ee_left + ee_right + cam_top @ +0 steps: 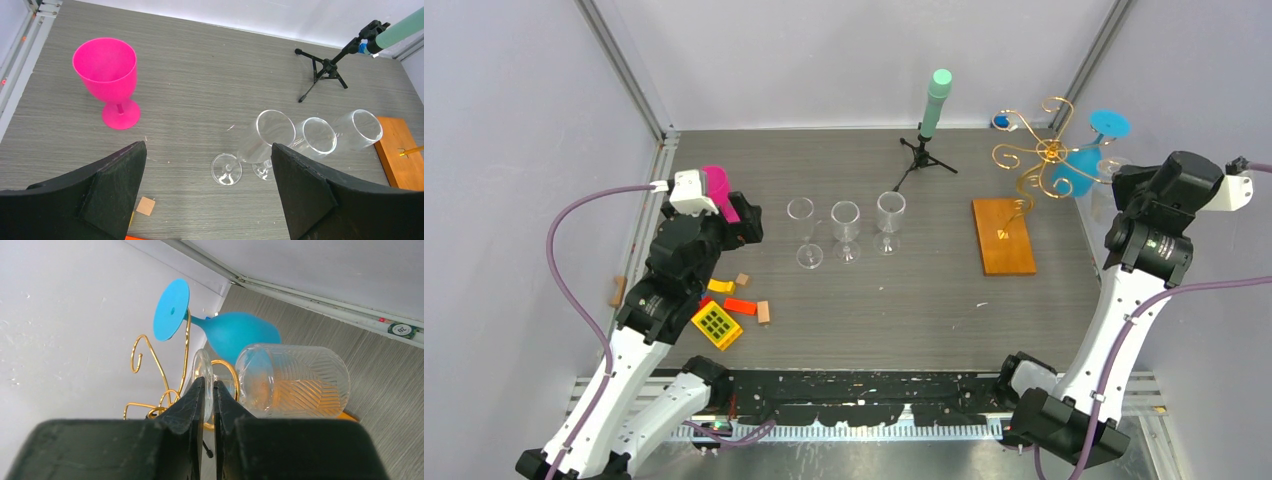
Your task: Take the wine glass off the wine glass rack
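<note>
The wine glass (300, 385), clear and ribbed, hangs from a gold curl of the wine glass rack (1003, 236) at the far right of the desk (864, 300). Its bowl is just beside the blue glass (235, 332) on a neighbouring curl. The right jaws are clenched on the edge of its thin foot.

Judge the hazards from that grip. You hold only the rim of a smooth disc, so the bowl's weight may pivot or slip the glass once the curl stops carrying it. If you draw it out off the line of the curl's opening, the stem probably snags the wire and drags or tips the light rack. A swing of the bowl likely knocks the blue glass, and the side wall lies near.

The left jaws stand released, well apart beside the pink glass, so nothing steadies the rack's base.
</note>
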You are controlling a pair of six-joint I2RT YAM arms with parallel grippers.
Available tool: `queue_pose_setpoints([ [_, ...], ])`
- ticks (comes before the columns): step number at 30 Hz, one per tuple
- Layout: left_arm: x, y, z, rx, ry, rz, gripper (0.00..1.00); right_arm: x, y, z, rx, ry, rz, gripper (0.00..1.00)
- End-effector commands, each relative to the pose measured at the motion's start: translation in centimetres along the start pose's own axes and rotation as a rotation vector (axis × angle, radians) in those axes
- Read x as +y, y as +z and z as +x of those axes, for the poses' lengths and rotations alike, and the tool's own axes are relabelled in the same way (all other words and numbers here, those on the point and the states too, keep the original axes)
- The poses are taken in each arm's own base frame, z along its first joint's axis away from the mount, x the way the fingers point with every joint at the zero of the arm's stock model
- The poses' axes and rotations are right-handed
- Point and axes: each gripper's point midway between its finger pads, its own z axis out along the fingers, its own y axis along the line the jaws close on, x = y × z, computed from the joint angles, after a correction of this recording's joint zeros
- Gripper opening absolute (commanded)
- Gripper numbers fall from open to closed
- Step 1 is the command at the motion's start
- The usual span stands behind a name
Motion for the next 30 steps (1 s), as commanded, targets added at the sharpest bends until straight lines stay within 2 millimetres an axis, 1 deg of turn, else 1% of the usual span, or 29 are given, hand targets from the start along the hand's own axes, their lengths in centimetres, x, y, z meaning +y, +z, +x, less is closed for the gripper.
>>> queue_pose_setpoints([
  [1, 0.1, -0.4, -1.1, -0.037, -0.003, -0.004, 0.98, 3.9, -2.7, -3.6, -0.144, 0.053, -0.160, 0.00],
  [4, 0.1, -0.5, -1.2, -0.040, -0.003, -0.004, 0.98, 4.4, -3.0, -3.6, -0.140, 0.065, -0.183, 0.00],
  [7, 0.2, -0.6, -1.3, -0.044, -0.001, -0.007, 0.98, 4.4, -3.0, -3.2, -0.122, 0.086, -0.189, 0.00],
  [9, 0.2, -0.6, -1.4, -0.044, 0.005, -0.010, 0.98, 3.9, -3.0, -2.9, -0.123, 0.094, -0.180, 0.00],
  [10, 0.2, -0.5, -1.5, -0.044, 0.007, -0.011, 0.98, 3.7, -3.3, -3.2, -0.142, 0.099, -0.175, 0.00],
  [11, 0.2, -0.5, -1.5, -0.045, 0.008, -0.012, 0.98, 3.1, -3.1, -3.0, -0.144, 0.102, -0.163, 0.00],
  [13, 0.2, -0.5, -1.6, -0.046, 0.008, -0.010, 0.98, 3.0, -3.8, -3.2, -0.174, 0.109, -0.187, 0.00],
  [17, 0.1, -0.4, -1.5, -0.043, 0.007, -0.008, 0.98, 2.6, -4.2, -2.8, -0.202, 0.123, -0.228, 0.00],
  [22, 0.1, -0.4, -1.5, -0.042, 0.008, -0.008, 0.98, 2.9, -5.0, -3.0, -0.238, 0.166, -0.295, 0.01],
  [26, 0.1, -0.3, -1.5, -0.040, 0.009, -0.009, 0.98, 2.8, -4.9, -2.6, -0.228, 0.202, -0.305, 0.00],
  [30, 0.1, -0.3, -1.5, -0.040, 0.009, -0.009, 0.98, 2.2, -4.6, -2.0, -0.213, 0.263, -0.294, 0.00],
])
